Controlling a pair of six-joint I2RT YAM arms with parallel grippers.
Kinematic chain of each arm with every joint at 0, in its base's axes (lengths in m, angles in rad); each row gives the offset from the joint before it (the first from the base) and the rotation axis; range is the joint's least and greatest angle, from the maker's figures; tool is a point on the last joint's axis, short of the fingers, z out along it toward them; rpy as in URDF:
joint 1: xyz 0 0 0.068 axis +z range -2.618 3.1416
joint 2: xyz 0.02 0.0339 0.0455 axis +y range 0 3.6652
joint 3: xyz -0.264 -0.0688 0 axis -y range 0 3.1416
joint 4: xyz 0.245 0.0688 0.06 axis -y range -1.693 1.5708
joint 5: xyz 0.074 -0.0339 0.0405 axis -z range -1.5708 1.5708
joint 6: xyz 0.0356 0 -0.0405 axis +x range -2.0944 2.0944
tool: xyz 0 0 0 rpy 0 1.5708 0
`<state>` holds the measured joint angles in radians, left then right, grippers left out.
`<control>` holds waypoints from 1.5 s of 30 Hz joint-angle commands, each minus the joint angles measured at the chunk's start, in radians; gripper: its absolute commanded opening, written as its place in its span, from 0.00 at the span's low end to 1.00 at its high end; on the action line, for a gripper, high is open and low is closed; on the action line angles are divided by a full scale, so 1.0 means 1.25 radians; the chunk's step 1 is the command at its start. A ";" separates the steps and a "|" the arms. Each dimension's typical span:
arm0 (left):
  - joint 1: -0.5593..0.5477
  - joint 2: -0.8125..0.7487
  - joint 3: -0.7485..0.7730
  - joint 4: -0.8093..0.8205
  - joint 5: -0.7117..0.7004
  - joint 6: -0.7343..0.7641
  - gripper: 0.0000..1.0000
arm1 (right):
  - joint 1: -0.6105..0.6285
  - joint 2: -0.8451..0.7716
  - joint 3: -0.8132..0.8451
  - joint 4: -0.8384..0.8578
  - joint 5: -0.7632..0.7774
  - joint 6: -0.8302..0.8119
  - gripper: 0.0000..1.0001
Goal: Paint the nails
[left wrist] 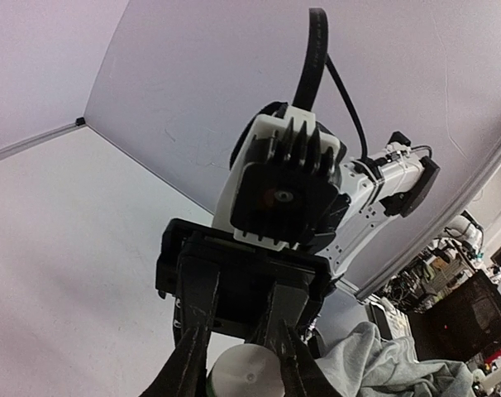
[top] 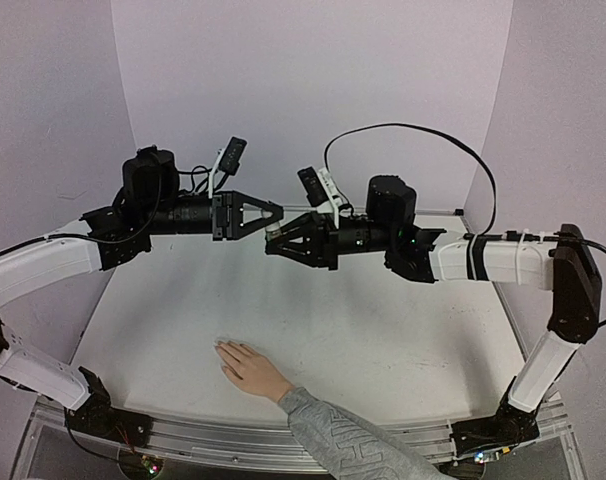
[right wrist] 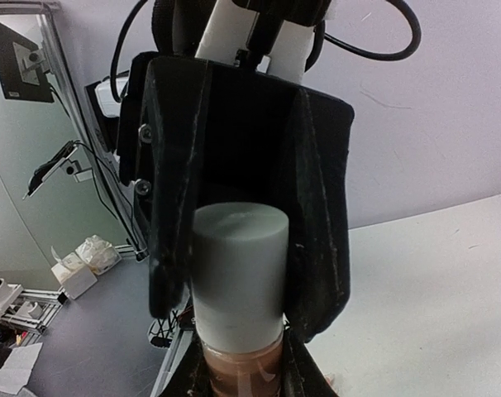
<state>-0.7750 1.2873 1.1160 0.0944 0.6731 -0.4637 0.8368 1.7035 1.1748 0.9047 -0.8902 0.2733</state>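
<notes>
Uncapping mid-air, I reckon | left gripper (top: 279, 213) clenched on cap (right wrist: 238, 265), right gripper (top: 269, 243) grasping bottle (right wrist: 242, 372) | nails (top: 221, 348) flat on table (top: 403, 330), well below | worry: bottle twists in my grip, polish spills

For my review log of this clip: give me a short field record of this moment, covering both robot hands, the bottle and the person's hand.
left robot hand: raised mid-air, shut on the bottle cap
right robot hand: raised, facing the left, shut on the bottle
bottle: pinkish-brown liquid, pale grey cap on
person's hand: flat on the table, palm down, grey sleeve
nails: too small to judge
</notes>
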 commanded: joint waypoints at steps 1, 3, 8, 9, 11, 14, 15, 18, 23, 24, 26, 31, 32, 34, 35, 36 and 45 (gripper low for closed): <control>-0.003 -0.006 0.022 -0.019 -0.047 0.037 0.22 | -0.001 -0.006 0.029 0.004 0.140 -0.041 0.00; -0.004 -0.003 0.030 -0.044 -0.080 0.046 0.17 | 0.003 -0.014 0.026 -0.022 0.269 -0.067 0.00; -0.011 0.008 0.047 -0.136 -0.288 0.030 0.00 | 0.130 0.021 0.046 -0.017 1.144 -0.198 0.00; -0.011 0.013 0.054 -0.160 -0.332 0.018 0.00 | 0.145 0.049 0.063 0.012 1.250 -0.234 0.00; -0.011 0.027 0.068 -0.192 -0.373 0.001 0.00 | 0.164 0.102 0.094 0.067 1.333 -0.286 0.00; -0.011 0.036 0.079 -0.205 -0.377 -0.020 0.00 | 0.166 0.119 0.127 0.072 1.226 -0.282 0.00; -0.011 0.037 0.082 -0.208 -0.372 -0.022 0.02 | 0.165 0.114 0.125 0.072 1.157 -0.280 0.00; -0.011 0.029 0.079 -0.211 -0.361 -0.025 0.10 | 0.160 0.098 0.109 0.073 1.011 -0.278 0.00; -0.010 -0.007 0.074 -0.209 -0.322 -0.005 0.58 | 0.095 0.039 0.058 0.032 0.591 -0.228 0.00; -0.010 -0.016 0.076 -0.209 -0.307 0.004 0.65 | 0.072 0.026 0.047 0.023 0.472 -0.211 0.00; -0.010 -0.036 0.077 -0.208 -0.273 0.019 0.76 | 0.030 0.003 0.019 0.022 0.269 -0.162 0.00; -0.010 -0.062 0.075 -0.174 -0.131 0.060 0.87 | -0.016 -0.024 0.003 0.016 -0.063 -0.084 0.00; -0.010 -0.061 0.075 -0.168 -0.093 0.067 0.87 | -0.016 -0.027 0.002 0.018 -0.107 -0.077 0.00; -0.010 -0.054 0.076 -0.162 -0.040 0.073 0.86 | -0.016 -0.028 0.003 0.019 -0.167 -0.064 0.00; -0.010 -0.051 0.077 -0.159 -0.024 0.072 0.84 | -0.017 -0.025 0.008 0.019 -0.183 -0.057 0.00; -0.010 -0.045 0.078 -0.157 -0.010 0.069 0.82 | -0.017 -0.022 0.010 0.018 -0.191 -0.052 0.00; -0.017 -0.011 0.091 -0.152 0.016 0.049 0.56 | -0.016 0.006 0.042 0.019 -0.204 -0.036 0.00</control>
<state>-0.7872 1.2640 1.1728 -0.1455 0.6537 -0.4007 0.8192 1.7149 1.1751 0.8631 -1.0801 0.2031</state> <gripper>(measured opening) 0.603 0.220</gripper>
